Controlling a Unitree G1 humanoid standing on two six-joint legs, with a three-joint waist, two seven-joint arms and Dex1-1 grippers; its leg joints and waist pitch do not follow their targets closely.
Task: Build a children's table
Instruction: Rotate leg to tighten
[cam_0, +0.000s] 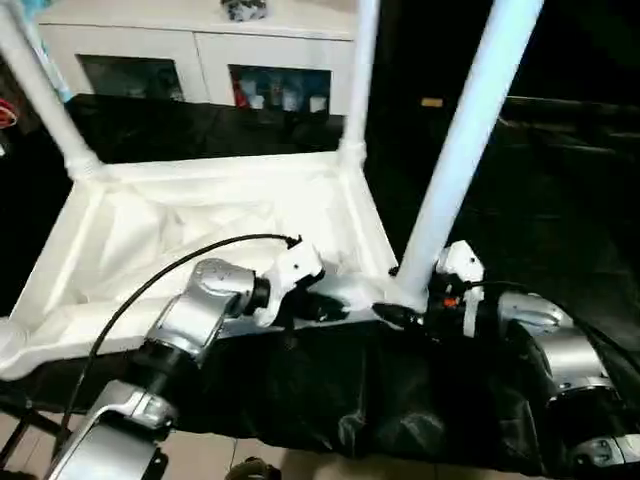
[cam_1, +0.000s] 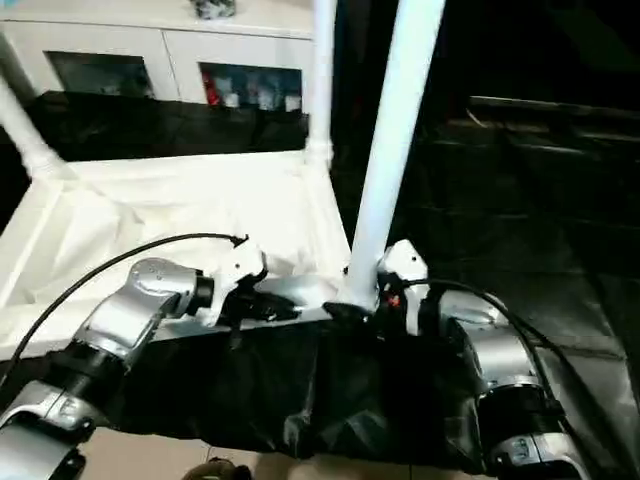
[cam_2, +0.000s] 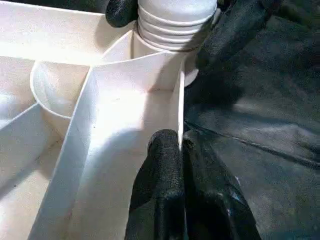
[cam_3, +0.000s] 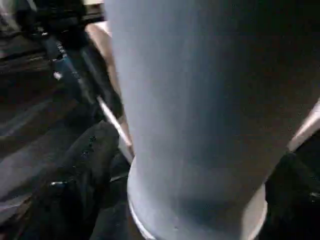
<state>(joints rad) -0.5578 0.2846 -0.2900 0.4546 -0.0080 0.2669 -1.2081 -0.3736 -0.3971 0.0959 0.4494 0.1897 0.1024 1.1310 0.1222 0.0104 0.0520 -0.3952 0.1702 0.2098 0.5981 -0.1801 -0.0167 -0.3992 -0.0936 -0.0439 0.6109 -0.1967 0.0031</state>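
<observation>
The white table top (cam_0: 150, 240) lies upside down on black cloth. Three white legs rise from its corner sockets: the far-left leg (cam_0: 40, 95), the far-right leg (cam_0: 360, 70) and the near-right leg (cam_0: 462, 150). My left gripper (cam_2: 182, 150) is shut on the thin near rim of the table top (cam_2: 181, 100), just left of the near-right socket. My right gripper (cam_0: 405, 312) stands open around the ribbed base of the near-right leg (cam_2: 175, 25), one black finger (cam_2: 120, 10) on each side. In the right wrist view the same leg (cam_3: 195, 100) stands between the fingers.
A white cabinet with glass doors (cam_0: 200, 55) stands behind the table top. Black cloth (cam_0: 350, 390) covers the work surface and hangs over its near edge. A black cable (cam_0: 150, 285) arcs over my left forearm. Dark floor lies to the right.
</observation>
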